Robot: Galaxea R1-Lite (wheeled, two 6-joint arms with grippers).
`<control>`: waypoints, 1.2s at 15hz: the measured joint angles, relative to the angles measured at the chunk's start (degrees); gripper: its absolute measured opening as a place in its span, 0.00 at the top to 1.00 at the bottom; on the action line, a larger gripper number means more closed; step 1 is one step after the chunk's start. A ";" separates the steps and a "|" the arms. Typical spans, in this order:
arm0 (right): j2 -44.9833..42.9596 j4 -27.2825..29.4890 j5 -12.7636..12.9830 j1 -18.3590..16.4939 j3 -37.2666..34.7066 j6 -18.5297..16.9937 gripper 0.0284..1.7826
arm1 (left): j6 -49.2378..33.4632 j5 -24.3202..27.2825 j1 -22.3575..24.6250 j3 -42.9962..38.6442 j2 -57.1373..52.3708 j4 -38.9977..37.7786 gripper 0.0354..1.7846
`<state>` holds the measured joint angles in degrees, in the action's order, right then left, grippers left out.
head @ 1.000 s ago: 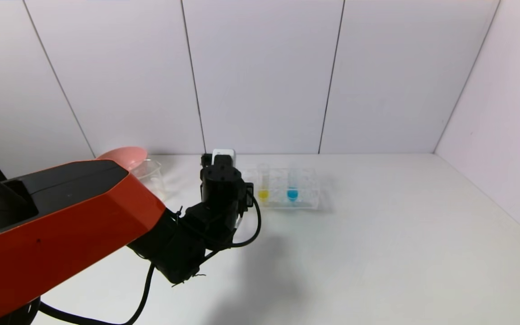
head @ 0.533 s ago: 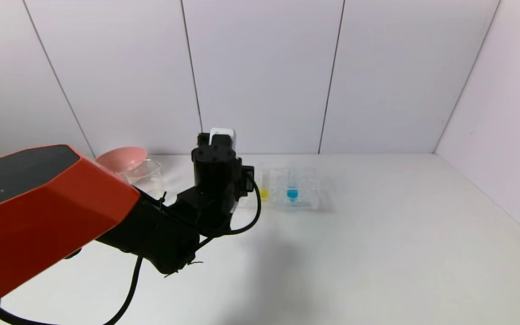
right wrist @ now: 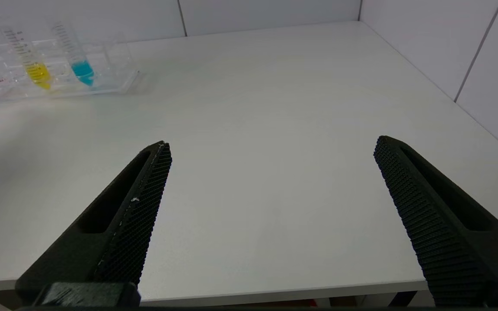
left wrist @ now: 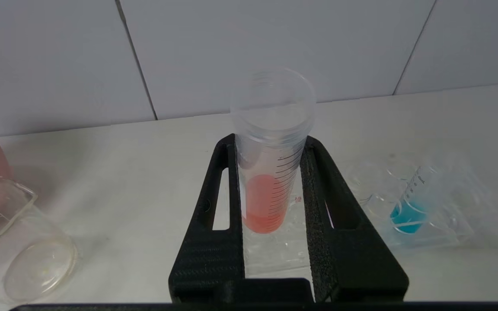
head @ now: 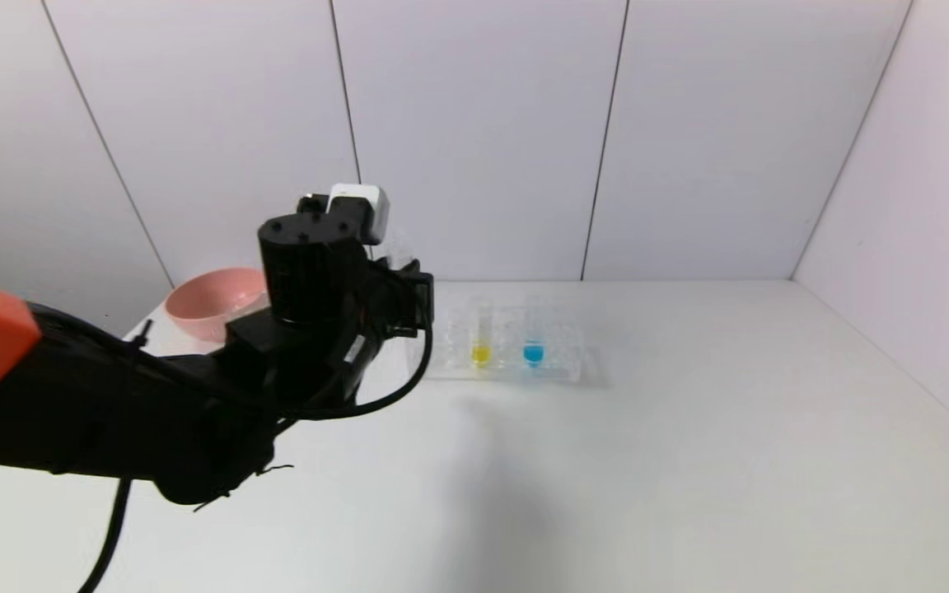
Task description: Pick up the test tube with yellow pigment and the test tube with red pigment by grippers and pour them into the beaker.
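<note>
My left gripper is shut on the test tube with red pigment and holds it upright above the table, left of the clear rack. In the head view the raised left arm hides the tube. The test tube with yellow pigment stands in the rack; it also shows in the right wrist view. The beaker stands on the table to the left, beside the pink bowl; the arm hides it in the head view. My right gripper is open and empty over the table's front edge.
A test tube with blue liquid stands in the rack next to the yellow one. A pink bowl sits at the back left by the wall. White walls close the back and the right side.
My left arm has risen, carrying the red tube. The beaker is now hidden behind the arm in the head view, and more of the pink bowl shows.
</note>
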<state>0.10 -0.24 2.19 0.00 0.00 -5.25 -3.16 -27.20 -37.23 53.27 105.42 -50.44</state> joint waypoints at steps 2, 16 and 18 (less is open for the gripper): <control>0.01 0.02 0.00 0.00 0.00 0.00 0.04 | 0.55 6.91 5.10 -2.51 -6.28 6.44 0.78; 0.00 0.00 0.00 0.00 0.00 0.00 0.04 | 29.54 60.51 56.10 10.59 -12.76 50.49 0.78; 0.00 0.00 0.00 0.00 0.00 0.00 0.04 | 35.46 60.29 56.14 15.85 -9.67 57.94 0.78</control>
<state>0.10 -0.24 2.19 0.00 0.00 -5.25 32.31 33.10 18.91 69.12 95.76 7.50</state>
